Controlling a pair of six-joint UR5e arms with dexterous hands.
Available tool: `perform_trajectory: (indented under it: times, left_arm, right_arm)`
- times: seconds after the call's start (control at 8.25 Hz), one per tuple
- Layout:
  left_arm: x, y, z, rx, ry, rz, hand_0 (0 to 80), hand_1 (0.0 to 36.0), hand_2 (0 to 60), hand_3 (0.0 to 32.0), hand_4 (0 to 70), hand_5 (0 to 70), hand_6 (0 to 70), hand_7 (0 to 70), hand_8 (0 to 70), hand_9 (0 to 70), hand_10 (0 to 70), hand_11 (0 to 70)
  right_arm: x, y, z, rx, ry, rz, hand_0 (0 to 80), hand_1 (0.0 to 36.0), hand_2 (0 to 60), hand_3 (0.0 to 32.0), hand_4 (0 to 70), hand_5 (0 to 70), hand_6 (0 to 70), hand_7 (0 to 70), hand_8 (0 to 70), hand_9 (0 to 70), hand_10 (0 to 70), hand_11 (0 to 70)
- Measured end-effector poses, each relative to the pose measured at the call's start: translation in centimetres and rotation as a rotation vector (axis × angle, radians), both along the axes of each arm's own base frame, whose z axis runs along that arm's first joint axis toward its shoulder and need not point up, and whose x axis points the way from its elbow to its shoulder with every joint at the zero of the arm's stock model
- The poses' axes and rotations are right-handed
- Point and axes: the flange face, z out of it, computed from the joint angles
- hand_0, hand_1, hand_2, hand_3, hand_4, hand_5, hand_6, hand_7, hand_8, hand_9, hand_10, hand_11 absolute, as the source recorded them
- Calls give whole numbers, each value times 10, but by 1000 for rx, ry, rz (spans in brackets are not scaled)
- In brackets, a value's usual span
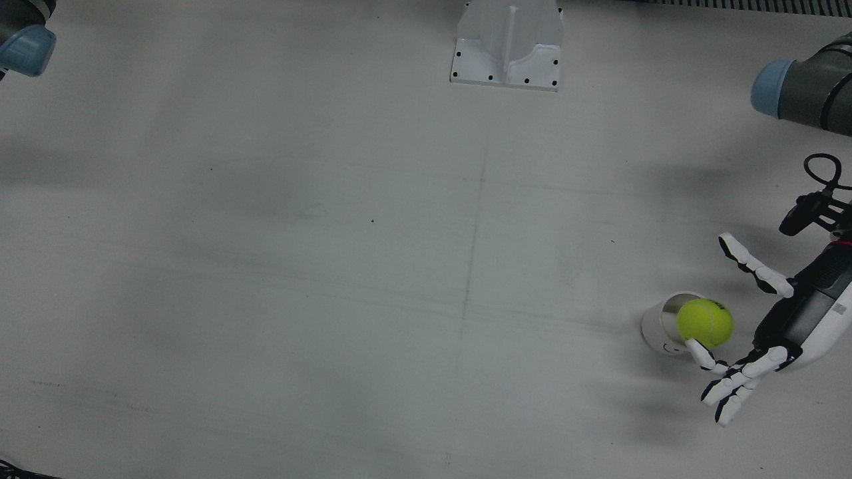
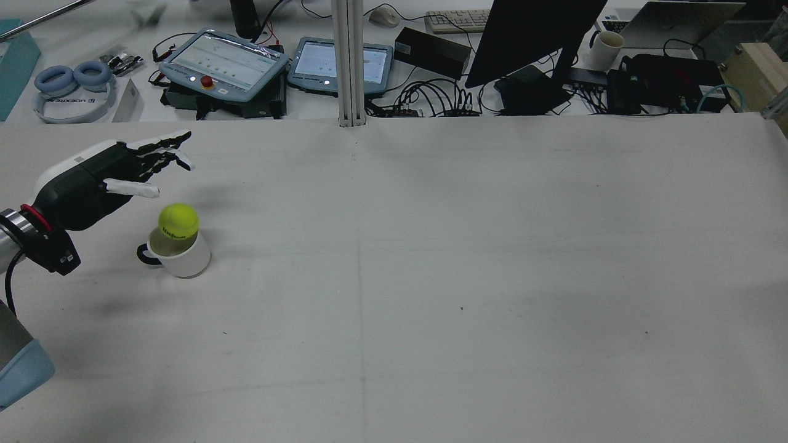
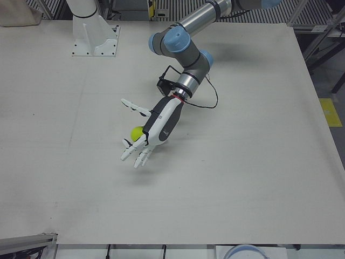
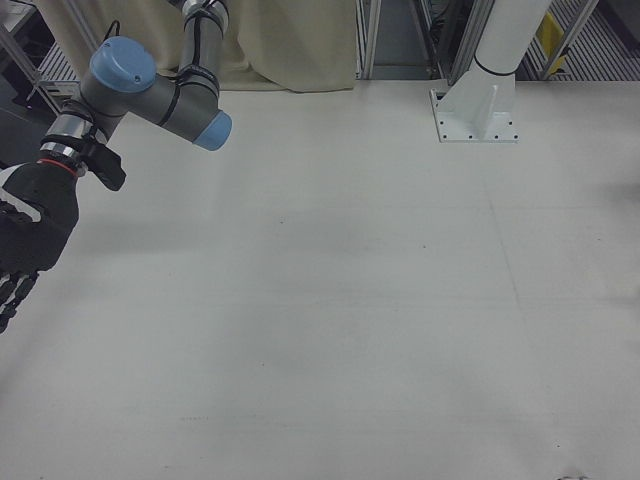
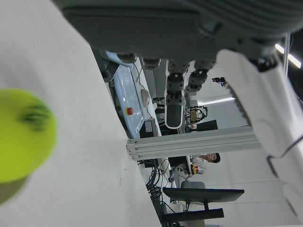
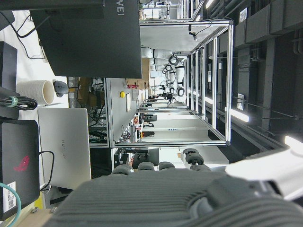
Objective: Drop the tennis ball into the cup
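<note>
A yellow-green tennis ball (image 1: 705, 322) is at the mouth of a white cup (image 1: 659, 329) with a dark handle, at the table's left side. In the rear view the ball (image 2: 178, 221) sits in the cup's (image 2: 184, 261) opening, mostly above the rim. My left hand (image 1: 792, 319) is open with its fingers spread, just beside and above the ball and not holding it. It also shows in the rear view (image 2: 92, 178) and the left-front view (image 3: 159, 127), where it hides the cup. My right hand (image 4: 30, 240) hangs empty off the table's far side, fingers roughly level.
A white pedestal base (image 1: 507, 46) stands at the table's robot-side edge. Beyond the far edge in the rear view are teach pendants (image 2: 225, 64), a monitor (image 2: 535, 37), cables and headphones (image 2: 74, 80).
</note>
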Motion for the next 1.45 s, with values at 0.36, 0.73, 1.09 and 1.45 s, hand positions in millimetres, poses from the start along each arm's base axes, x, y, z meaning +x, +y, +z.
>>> perform_trajectory:
  times: [0.36,0.73,1.09,1.45]
  left_arm:
    - [-1,1,3,-2,-2,0,437,94,52,0,226,18,121,289,17,43,0,0]
    - [-9,2,-13,8,23,-7,366,97,55,0,0,0,1,123,0,10,0,0]
    - [-89,-40,-58,-2,21,-171,451,139,4,0,0,0,0,100,0,6,0,0]
    - [-212,-71,-52,-49,-12,-387,471,165,5,0,0,2,2,126,0,11,0,0]
  right_arm:
    - [0,0,0,0,0,0,0,0,0,0,0,0,0,0,0,0,0,0]
    - [0,0,0,0,0,0,0,0,0,0,0,0,0,0,0,0,0,0]
    - [1,-1,-2,3,1,2,0,0,0,0,0,0,0,0,0,0,0,0]
    - [3,0,-3,5,2,5,0,0,0,0,0,0,0,0,0,0,0,0]
